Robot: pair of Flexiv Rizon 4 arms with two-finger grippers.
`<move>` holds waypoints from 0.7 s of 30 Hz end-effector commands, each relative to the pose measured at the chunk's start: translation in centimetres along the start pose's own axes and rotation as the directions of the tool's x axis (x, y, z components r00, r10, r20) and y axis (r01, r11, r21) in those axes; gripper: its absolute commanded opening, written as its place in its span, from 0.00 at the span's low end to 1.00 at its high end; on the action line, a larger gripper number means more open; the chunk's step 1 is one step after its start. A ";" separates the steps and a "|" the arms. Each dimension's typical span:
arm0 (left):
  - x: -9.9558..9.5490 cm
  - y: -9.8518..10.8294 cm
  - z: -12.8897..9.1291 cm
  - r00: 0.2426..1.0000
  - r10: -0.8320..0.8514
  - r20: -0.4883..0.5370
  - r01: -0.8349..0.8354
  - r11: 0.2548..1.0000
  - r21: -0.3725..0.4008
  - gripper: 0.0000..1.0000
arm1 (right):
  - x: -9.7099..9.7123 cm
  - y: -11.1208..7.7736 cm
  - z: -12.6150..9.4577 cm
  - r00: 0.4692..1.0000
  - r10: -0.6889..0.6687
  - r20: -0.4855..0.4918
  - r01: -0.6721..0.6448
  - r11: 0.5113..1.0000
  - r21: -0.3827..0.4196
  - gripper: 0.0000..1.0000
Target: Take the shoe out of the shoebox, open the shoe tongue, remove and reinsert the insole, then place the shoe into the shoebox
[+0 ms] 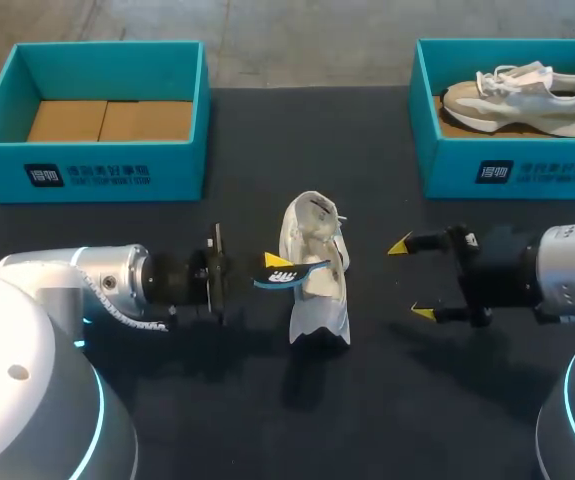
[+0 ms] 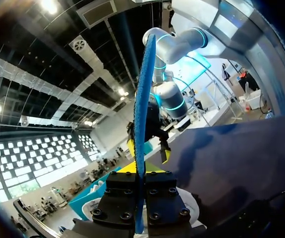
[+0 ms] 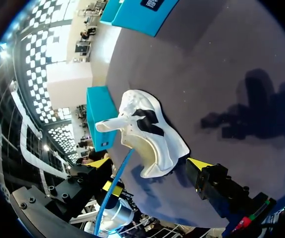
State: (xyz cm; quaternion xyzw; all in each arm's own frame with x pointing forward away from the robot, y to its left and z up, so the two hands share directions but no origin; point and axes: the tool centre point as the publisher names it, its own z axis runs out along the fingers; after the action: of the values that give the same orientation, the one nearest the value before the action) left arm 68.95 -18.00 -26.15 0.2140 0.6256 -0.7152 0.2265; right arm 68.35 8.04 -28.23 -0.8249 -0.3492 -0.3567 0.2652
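A white shoe (image 1: 317,275) lies on the black table at the middle, its opening turned toward my left arm. My left gripper (image 1: 273,263) is shut on a blue insole (image 1: 295,274), which reaches over the shoe's opening. The left wrist view shows the insole (image 2: 143,114) edge-on, clamped in my left gripper (image 2: 139,174). To the right of the shoe my right gripper (image 1: 412,279) stands open and empty, a short way from it. From the right wrist, the shoe (image 3: 149,134) lies ahead of my right gripper (image 3: 149,163), and the insole (image 3: 115,188) comes in beside it.
An empty teal shoebox (image 1: 87,165) stands at the back left. A second teal shoebox (image 1: 512,165) at the back right holds another pale sneaker (image 1: 522,92). Black table (image 1: 267,420) stretches in front of the shoe.
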 end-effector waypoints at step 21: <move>-0.8 -0.7 2.7 0.999 0.032 0.002 -0.032 0.998 0.054 0.00 | -0.2 0.0 -0.4 1.000 0.006 -0.006 -0.006 1.000 -0.001 1.00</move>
State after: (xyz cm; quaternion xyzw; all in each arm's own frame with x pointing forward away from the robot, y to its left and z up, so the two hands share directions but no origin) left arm 68.69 -19.65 -24.50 0.2275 0.6052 -0.7261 0.2340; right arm 68.26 7.86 -28.24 -0.8256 -0.3455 -0.3579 0.2663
